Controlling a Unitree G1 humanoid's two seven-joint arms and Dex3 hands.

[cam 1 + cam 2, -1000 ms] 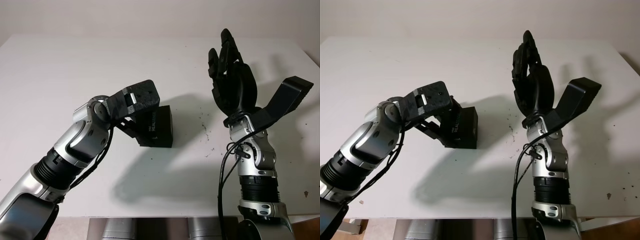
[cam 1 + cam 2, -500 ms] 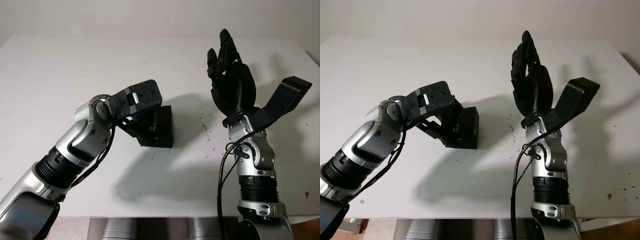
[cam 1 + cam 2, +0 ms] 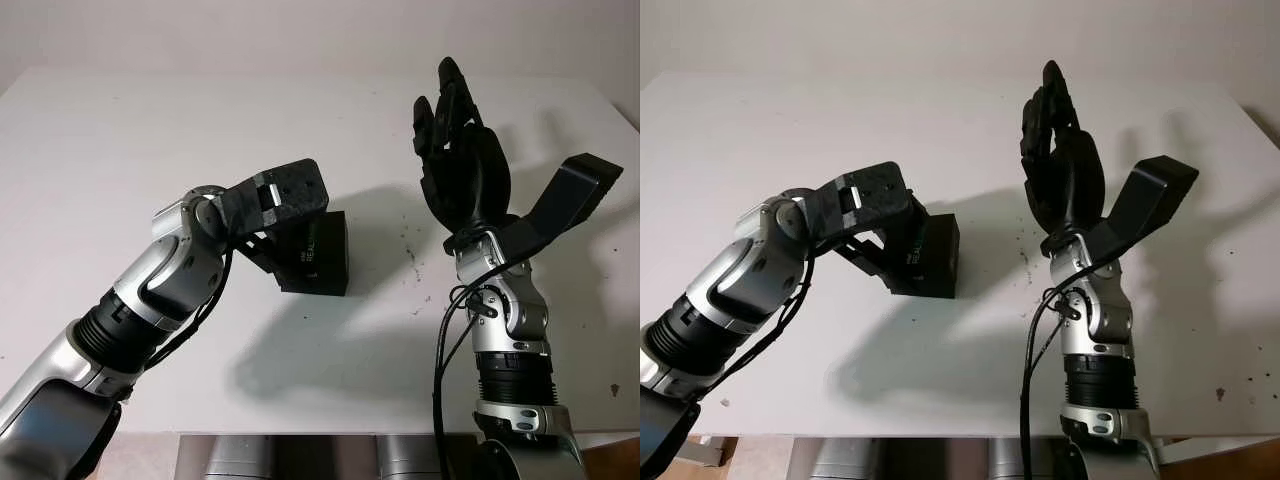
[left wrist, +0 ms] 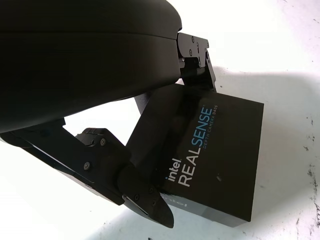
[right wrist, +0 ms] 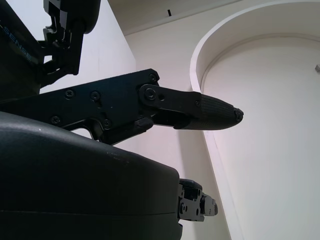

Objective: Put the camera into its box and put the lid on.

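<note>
Here the closed black rectangular cardboard box (image 3: pixel 312 254) sits mid-bench on the white bench (image 3: pixel 100 150), contents hidden, its lid printed "intel REALSENSE". The left hand (image 3: pixel 262 230) clasps its left side. The right hand (image 3: pixel 460 150) is raised at right, open.

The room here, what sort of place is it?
Probably a robotics lab or test bench. A bare white table carries just a black Intel RealSense box, with the left hand at the box. The right hand is raised, open. The wall behind is plain.
</note>
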